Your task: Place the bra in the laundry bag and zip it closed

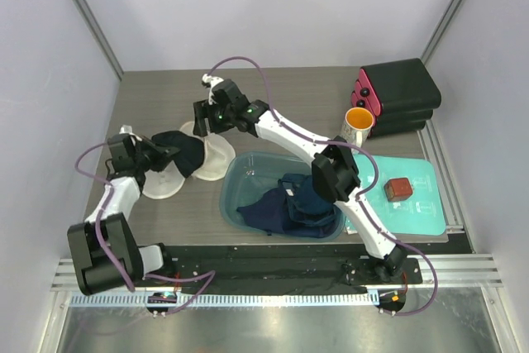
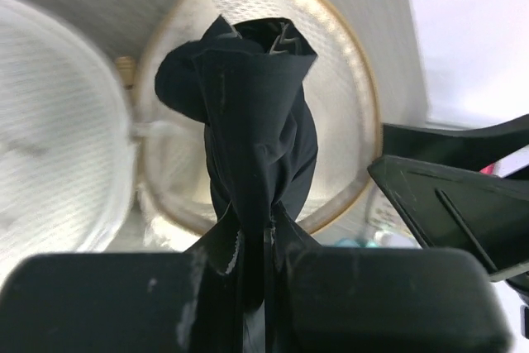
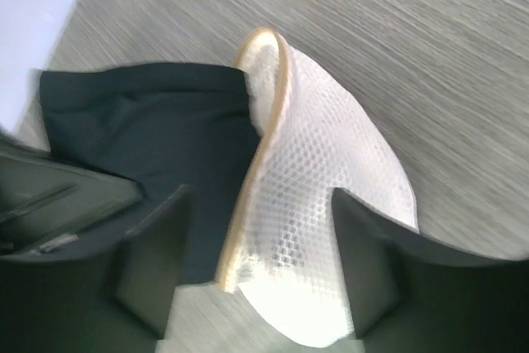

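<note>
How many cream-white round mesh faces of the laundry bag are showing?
2. The left face lies flat beside the left arm; the right face stands tilted inside the open right gripper, against the black fabric bra. None appears hidden.

I see a grey wood-grain table (image 1: 165, 88) with a clear teal tub (image 1: 248, 163) near its middle. Just left of the tub lies the cream mesh laundry bag (image 1: 216, 159). Right of the tub lies a flat teal lid (image 1: 421, 192). Beyond the tub, to the right, are a cup (image 1: 358, 124) and stacked black cases (image 1: 401, 88).
</note>
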Robot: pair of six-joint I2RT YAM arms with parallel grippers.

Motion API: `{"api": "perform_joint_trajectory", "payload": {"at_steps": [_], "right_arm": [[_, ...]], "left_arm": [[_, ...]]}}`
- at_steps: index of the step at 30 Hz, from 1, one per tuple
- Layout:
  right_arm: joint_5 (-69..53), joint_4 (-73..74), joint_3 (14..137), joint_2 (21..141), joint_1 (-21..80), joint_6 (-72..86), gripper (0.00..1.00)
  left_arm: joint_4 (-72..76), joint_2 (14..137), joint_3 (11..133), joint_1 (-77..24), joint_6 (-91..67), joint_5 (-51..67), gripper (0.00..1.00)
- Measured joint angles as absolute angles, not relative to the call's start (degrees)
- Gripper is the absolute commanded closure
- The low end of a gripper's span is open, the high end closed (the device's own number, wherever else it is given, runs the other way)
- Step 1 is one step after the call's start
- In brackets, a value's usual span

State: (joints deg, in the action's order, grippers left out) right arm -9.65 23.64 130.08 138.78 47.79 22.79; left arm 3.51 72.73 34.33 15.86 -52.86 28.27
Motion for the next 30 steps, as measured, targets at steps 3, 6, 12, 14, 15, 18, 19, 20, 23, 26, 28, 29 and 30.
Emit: {"api": "perform_joint_trajectory", "payload": {"at_steps": [3, 6, 12, 14, 15, 18, 19, 20, 23, 26, 28, 29, 30], "right_arm": [[-9.4, 25.4, 129.8, 138.4, 47.7, 21.3, 0.06], [-9.8, 27.0, 129.5, 137.4, 47.2, 20.1, 0.0], [-17.7, 28.8, 127.3, 131.4, 44.9, 19.1, 0.0], [-21.7, 28.9, 124.4, 127.1, 42.9, 18.7, 0.0], [-23.4, 28.9, 123.0, 125.0, 41.7, 18.3, 0.0], [-28.6, 28.4, 117.5, 117.3, 37.8, 17.0, 0.0], [-30.5, 28.0, 115.2, 114.3, 36.4, 16.5, 0.0], [-32.0, 27.9, 113.8, 112.4, 35.4, 16.1, 0.0], [-37.4, 26.5, 111.2, 107.9, 33.0, 15.3, 0.0], [-42.8, 23.6, 108.5, 106.2, 33.5, 15.3, 0.0], [-45.4, 21.7, 106.1, 106.0, 34.2, 15.5, 0.0], [-46.7, 20.4, 104.2, 106.0, 34.6, 15.9, 0.0], [-47.5, 19.8, 103.1, 106.0, 34.8, 16.4, 0.0]], "left_arm": [[-3.5, 66.2, 34.9, 15.9, -50.4, 23.6, 1.0], [-9.2, 59.4, 38.5, 15.9, -47.8, 21.0, 1.0], [-8.3, 54.5, 45.5, 15.9, -44.6, 27.4, 1.0], [-5.5, 55.0, 45.6, 15.9, -44.6, 32.3, 1.0], [-4.1, 55.7, 45.6, 15.9, -44.6, 34.6, 1.0], [2.7, 58.6, 45.0, 15.9, -46.8, 41.3, 1.0], [6.6, 59.5, 44.2, 15.9, -48.7, 43.2, 1.0], [11.0, 60.5, 43.0, 15.9, -51.2, 45.3, 1.0], [23.4, 63.3, 40.3, 15.2, -57.9, 50.0, 1.0], [33.7, 65.6, 39.5, 13.1, -63.4, 54.2, 1.0], [38.4, 65.8, 39.5, 11.3, -65.6, 56.2, 1.0], [40.6, 65.7, 39.5, 10.5, -66.2, 57.3, 1.0], [42.4, 65.5, 39.5, 9.7, -66.9, 58.2, 1.0]]}}
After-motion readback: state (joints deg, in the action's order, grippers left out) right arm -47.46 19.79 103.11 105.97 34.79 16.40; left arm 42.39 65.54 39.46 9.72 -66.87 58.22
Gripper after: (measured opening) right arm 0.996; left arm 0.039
